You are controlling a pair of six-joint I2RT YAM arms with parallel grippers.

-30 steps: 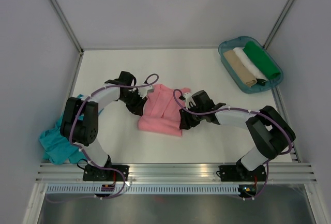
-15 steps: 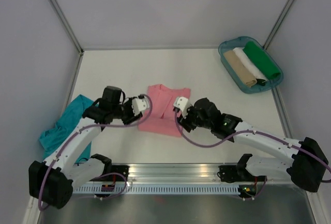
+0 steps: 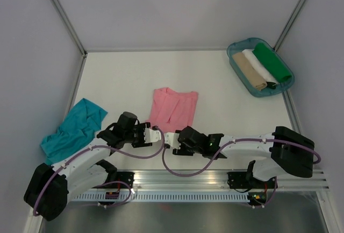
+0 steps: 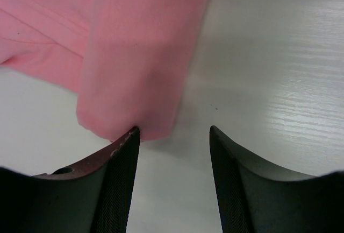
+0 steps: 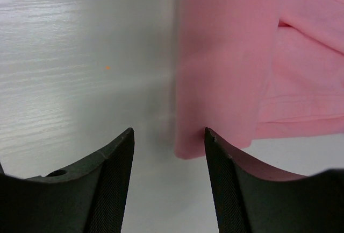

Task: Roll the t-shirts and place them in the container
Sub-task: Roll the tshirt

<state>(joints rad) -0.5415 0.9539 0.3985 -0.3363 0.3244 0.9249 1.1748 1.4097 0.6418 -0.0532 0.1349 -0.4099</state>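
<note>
The salmon pink t-shirt point(image 3: 173, 109) lies folded into a rough rectangle in the middle of the table. Its near end partly fills the left wrist view point(image 4: 140, 55) and the right wrist view point(image 5: 231, 66). My left gripper point(image 3: 157, 135) is open and empty just in front of the shirt's near left corner point(image 4: 173, 136). My right gripper point(image 3: 169, 140) is open and empty just in front of its near right corner point(image 5: 168, 136). The teal blue t-shirt point(image 3: 72, 131) lies crumpled at the left edge, beside the left arm.
A teal plastic tray point(image 3: 241, 79) at the back right holds three rolled cloths: beige, white and green. Grey walls enclose the table on three sides. A metal rail point(image 3: 183, 178) runs along the near edge.
Both grippers have pulled back from the pink shirt's sides towards the near edge. They now sit low and close together in front of its near end. The shirt lies as wide as before.
</note>
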